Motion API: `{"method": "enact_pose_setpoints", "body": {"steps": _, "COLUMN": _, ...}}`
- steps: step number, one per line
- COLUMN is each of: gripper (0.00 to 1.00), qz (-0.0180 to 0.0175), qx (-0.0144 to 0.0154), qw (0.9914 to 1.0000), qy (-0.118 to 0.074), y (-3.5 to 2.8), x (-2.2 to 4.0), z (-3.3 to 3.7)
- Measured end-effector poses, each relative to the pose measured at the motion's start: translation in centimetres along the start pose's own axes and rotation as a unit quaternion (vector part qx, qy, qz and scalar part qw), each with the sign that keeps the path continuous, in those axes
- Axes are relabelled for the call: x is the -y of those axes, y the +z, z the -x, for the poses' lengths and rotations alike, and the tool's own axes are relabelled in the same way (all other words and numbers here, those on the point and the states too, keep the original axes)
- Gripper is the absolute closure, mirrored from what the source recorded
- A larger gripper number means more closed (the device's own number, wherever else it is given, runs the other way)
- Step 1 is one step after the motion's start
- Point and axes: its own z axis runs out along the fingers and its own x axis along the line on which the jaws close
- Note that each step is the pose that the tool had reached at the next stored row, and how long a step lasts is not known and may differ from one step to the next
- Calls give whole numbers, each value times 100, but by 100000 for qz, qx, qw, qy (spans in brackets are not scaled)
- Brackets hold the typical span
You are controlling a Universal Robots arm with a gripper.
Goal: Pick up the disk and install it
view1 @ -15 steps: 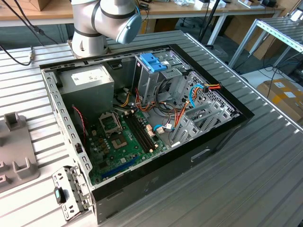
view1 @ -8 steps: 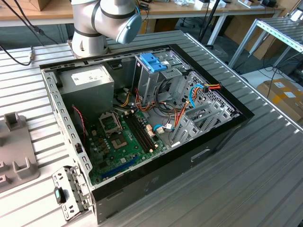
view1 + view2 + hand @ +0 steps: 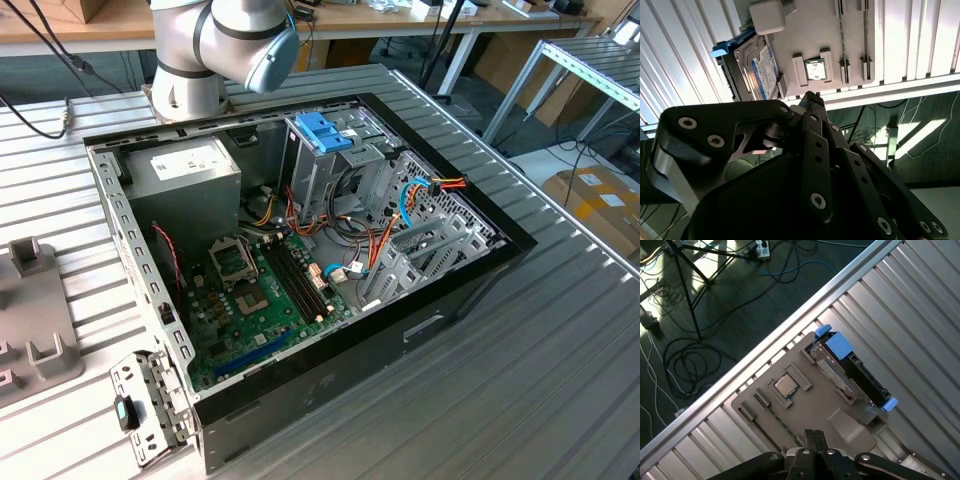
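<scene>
I have the end effector [image 3: 814,433] clenched, its fingertips pressed together with nothing between them. It hangs above the grey fixture plate [image 3: 815,410], clear of it. The disk [image 3: 860,372] stands on edge in a slot at one end of that plate. Its labelled face is turned toward the plate's middle and its blue carrier [image 3: 840,345] wraps the far end. In the second wrist view I get the same disk [image 3: 760,70] from the other side, well apart from the closed tips of the end effector [image 3: 812,96].

A processor chip [image 3: 786,385] sits in a square pocket of the plate, near the disk but not touching it. The plate lies on the ribbed metal surface [image 3: 920,315] close to its edge, with floor and loose cables [image 3: 695,365] beyond.

In the exterior view the open computer case [image 3: 470,290] rests on the same surface, motherboard [image 3: 260,290] exposed. A blue clip [image 3: 325,130] sits atop the metal drive cage [image 3: 315,175]. The arm's base [image 3: 220,45] rises behind the case.
</scene>
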Motion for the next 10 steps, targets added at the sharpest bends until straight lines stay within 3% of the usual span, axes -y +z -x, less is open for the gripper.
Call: {"method": "enact_pose_setpoints", "body": {"steps": 10, "gripper": 89, "qz": 37, "qx": -67, "qw": 99989, "qy": -1500, "y": 0, "x": 0, "z": 0}}
